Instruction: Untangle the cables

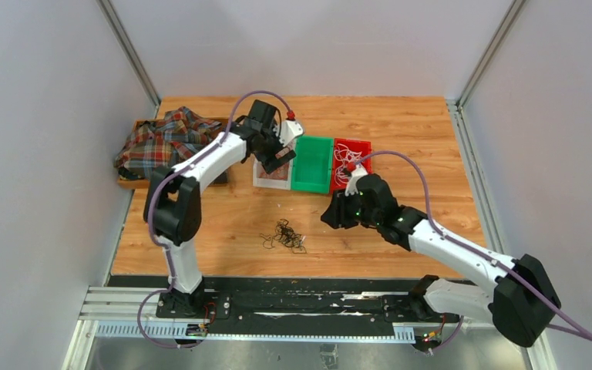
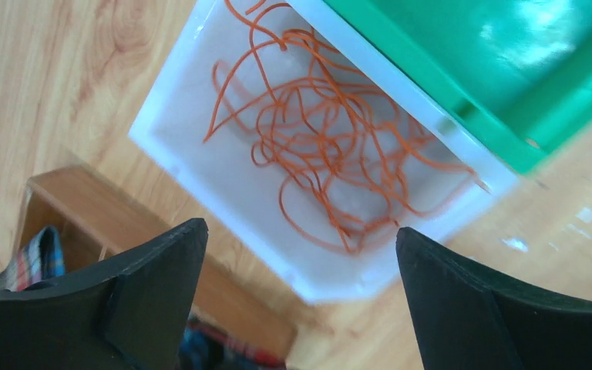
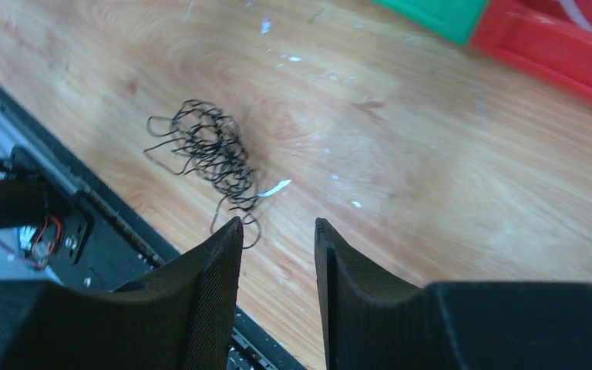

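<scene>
My left tool (image 2: 301, 239) hangs spread wide over the orange cables (image 2: 324, 146) in the white bin (image 2: 162, 146). My right tool (image 3: 277, 231), narrowly parted and empty, hovers near the black cables (image 3: 212, 150) on the surface (image 3: 432, 154). They look light and springy, so I'd pinch an outlying loop.

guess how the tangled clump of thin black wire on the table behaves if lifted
The tangled clump of thin black wire looks floppy; loose loops would probably sag. Thin and sparse, it is likely very light. Interlocked curls suggest it lifts as one.
</scene>
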You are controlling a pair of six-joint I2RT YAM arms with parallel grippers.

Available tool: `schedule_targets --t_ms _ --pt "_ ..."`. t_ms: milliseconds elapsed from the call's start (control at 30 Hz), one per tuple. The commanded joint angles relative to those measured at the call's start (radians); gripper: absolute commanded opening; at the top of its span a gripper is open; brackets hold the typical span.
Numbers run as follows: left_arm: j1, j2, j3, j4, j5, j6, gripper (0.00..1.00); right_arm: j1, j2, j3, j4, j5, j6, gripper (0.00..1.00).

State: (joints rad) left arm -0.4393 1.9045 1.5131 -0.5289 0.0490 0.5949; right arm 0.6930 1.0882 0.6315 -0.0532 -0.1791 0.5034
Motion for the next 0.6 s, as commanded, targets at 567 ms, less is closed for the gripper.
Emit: schedule_targets --t_ms 567 --pt "-0.088 -0.515 -0.457 -0.3 0.321 0.034 0.93 0.251 0.339 0.148 0.131 -0.085 -0.109 0.43"
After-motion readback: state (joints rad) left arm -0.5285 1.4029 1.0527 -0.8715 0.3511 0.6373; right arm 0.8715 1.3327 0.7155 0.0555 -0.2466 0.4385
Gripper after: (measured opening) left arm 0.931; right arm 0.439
